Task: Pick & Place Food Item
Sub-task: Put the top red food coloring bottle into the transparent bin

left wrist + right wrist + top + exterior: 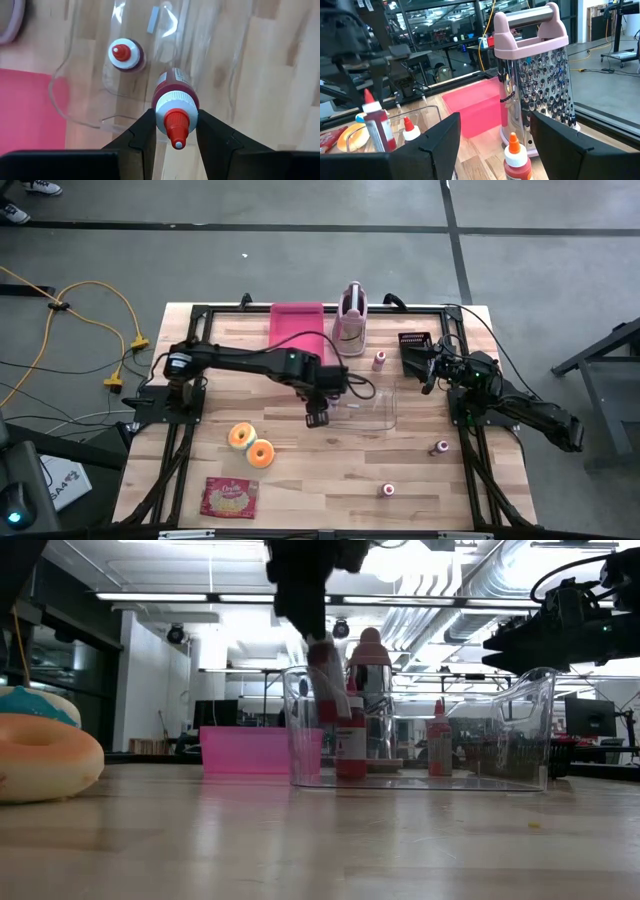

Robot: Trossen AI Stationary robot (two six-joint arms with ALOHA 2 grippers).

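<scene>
My left gripper (175, 131) (318, 416) is shut on a small red bottle (172, 95) with a white cap and red nozzle, over the near left part of a clear plastic container (368, 410). In the low view the red bottle (328, 685) hangs tilted, its lower end below the height of the container's rim (420, 680). A second such bottle (125, 54) (350, 745) stands upright on its base inside the container. My right gripper (492, 145) (415, 355) waits open at the far right, touching nothing. My left gripper pinches the red bottle at its white cap (161, 107) between the two fingers (142, 135), one on each side. The fingers come from above, slanting down. The bottle hangs below them, nozzle up and body tilted, clear of the container's floor.
A pink tray (298, 330) and a pink-handled grater (350, 320) stand at the far edge, with another small bottle (379, 360) beside them. Two donuts (252, 444) and a snack packet (230, 497) lie near left. Two more bottles (441, 447) (388, 490) stand near right.
</scene>
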